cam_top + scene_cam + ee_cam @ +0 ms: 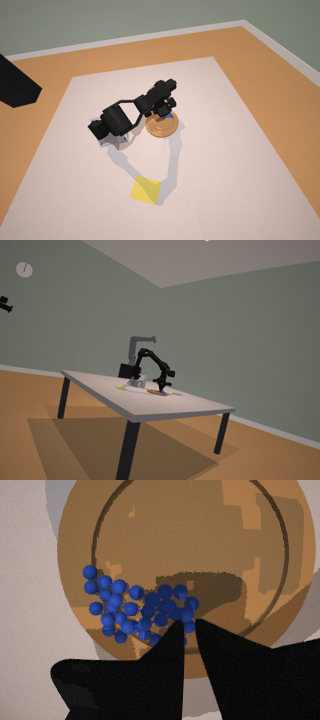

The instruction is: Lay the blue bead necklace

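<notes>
The blue bead necklace (169, 115) (162, 391) (114, 600) lies bunched in a heap on one side of the round wooden bead board (155, 131) (152, 391) (185, 535). In the wrist view the heap spreads over the lower left of the board and across part of its thin dark circular groove; most of the groove shows bare. My gripper (161, 390) (188, 625) is shut on the necklace, low over the board's edge region. Beads sit right at the fingertips, and the beads behind the left finger are hidden. In the top view the wrist hides the fingertips.
A yellow square (146, 190) (120, 387) lies on the pale table top (219, 180) (155, 405), away from the board. The arm's base (113, 140) (139, 381) stands beside the board. A grey arm-like stand (132, 348) rises behind the table.
</notes>
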`<state>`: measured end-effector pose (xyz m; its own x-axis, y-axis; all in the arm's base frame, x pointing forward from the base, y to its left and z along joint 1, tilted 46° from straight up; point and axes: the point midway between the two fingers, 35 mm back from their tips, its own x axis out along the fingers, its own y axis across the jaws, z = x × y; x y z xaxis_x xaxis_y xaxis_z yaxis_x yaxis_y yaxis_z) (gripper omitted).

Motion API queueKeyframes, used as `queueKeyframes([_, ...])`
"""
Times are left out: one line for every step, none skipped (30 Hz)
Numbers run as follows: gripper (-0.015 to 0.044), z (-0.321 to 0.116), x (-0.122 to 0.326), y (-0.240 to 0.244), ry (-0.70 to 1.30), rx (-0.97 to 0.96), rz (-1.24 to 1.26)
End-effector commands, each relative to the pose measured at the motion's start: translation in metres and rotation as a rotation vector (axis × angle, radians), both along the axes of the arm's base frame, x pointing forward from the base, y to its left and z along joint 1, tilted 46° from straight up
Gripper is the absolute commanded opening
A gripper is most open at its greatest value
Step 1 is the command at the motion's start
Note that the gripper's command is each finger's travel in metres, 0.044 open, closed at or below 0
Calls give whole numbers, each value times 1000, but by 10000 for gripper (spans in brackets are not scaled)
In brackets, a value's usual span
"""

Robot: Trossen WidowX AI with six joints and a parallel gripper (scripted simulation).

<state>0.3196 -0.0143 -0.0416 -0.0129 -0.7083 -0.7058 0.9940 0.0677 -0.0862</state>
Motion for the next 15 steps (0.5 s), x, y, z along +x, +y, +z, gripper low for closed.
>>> queueKeyframes([53,0,0,0,-1,0,0])
queueKeyframes([79,0,0,0,-1,0,0])
queueKeyframes([105,0,0,0,-1,0,0])
queueKeyframes([131,0,0,0,-1,0,0])
queueKeyframes([157,0,0,0,-1,0,0])
queueKeyframes([184,0,0,0,-1,0,0])
queueKeyframes([210,0,0,0,-1,0,0])
queueKeyframes([236,0,0,0,-1,0,0])
queueKeyframes([262,0,0,0,-1,0,0])
queueKeyframes([289,0,0,0,-1,0,0])
queueKeyframes([315,0,0,0,-1,0,0])
queueKeyframes([341,0,0,1,0,0,0])
queueKeyframes([367,1,0,2,2,-1,0])
queueKeyframes([394,3,-1,3,4,-1,0])
queueKeyframes([420,5,-1,5,7,-2,0])
